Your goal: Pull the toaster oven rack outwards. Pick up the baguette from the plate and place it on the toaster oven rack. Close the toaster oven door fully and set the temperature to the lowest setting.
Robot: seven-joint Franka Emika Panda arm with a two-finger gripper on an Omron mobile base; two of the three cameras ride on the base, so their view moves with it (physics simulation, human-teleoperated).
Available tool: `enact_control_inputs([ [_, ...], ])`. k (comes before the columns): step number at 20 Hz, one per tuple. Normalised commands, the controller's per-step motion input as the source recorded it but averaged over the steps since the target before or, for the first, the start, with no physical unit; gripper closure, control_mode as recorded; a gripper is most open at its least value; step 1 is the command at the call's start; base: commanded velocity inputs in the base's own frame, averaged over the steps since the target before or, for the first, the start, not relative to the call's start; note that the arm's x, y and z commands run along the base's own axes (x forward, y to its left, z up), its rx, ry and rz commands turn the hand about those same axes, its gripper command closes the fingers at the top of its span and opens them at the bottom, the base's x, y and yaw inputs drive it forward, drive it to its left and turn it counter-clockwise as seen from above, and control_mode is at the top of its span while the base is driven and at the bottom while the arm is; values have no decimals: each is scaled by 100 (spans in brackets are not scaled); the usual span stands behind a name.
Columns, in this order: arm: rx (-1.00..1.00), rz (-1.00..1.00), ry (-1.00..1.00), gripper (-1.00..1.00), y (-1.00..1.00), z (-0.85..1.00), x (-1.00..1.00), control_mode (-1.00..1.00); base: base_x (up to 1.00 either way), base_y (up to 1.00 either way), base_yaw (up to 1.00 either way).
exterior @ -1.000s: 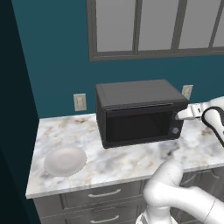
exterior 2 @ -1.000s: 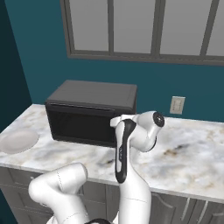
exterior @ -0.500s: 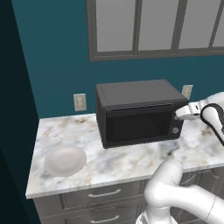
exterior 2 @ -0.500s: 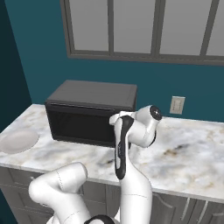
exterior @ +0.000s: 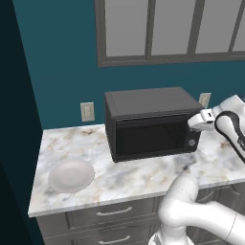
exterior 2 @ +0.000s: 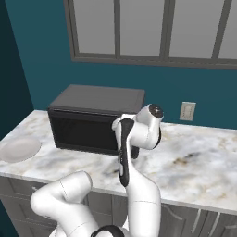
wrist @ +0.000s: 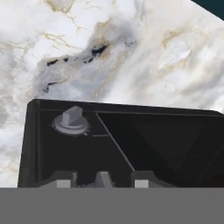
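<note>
**Hand at the oven's knob panel, door shut**

You have the marble counter (exterior: 143,177) running the width of the scene under a teal wall and a window. On it, against the wall, stands the oven (exterior: 150,122), dark and boxy, with its door (exterior: 150,139) closed flat against the front; through the dark glass you cannot make out the rack or the baguette. Well apart from the oven, toward the counter's left end, lies the plate (exterior: 72,175), white and bare on top. In the right base view the same plate (exterior 2: 18,149) sits at the far left edge.

Your arm reaches to the oven's right front corner, and the gripper (exterior: 197,123) sits just beside the upper part of the knob panel. Below it you can see one round knob (exterior: 192,142). The hand view looks along the panel at a grey knob (wrist: 71,121) with a raised bar, and two pale shapes at the bottom edge may be the fingertips. How far the jaws stand apart you cannot tell, nor whether they grip anything.
</note>
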Motion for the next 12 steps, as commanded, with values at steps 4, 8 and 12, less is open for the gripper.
enact_control_inputs([
  [4, -98, 27, -84, 100, 61, -21, 0, -100, 0, 0, 0],
  [8, -97, 26, -85, 100, 61, -23, 0, -100, 0, 0, 0],
  [12, -91, 28, -91, 100, 60, -27, 0, -100, 0, 0, 0],
])
